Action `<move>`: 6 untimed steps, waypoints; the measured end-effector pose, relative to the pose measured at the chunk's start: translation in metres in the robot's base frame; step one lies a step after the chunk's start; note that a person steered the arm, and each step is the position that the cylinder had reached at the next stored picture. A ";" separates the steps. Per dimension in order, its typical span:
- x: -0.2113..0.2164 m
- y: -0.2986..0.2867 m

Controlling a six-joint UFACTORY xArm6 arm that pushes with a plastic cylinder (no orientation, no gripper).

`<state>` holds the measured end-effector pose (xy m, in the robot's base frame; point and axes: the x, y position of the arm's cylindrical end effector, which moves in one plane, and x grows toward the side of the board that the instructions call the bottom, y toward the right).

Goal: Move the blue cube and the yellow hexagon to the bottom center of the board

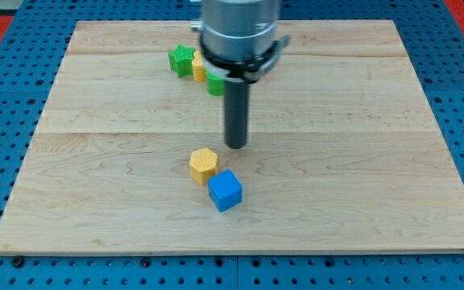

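The blue cube lies on the wooden board a little below the middle. The yellow hexagon touches it at its upper left. My tip is just above and to the right of the yellow hexagon, a short gap away from it, and above the blue cube. It touches neither block.
Near the view's top, left of the arm, a green star, a yellow block and a green block sit in a cluster, partly hidden by the arm's body. A blue pegboard surrounds the board.
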<state>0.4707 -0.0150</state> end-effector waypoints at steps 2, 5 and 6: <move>0.046 -0.013; 0.017 -0.051; 0.037 -0.063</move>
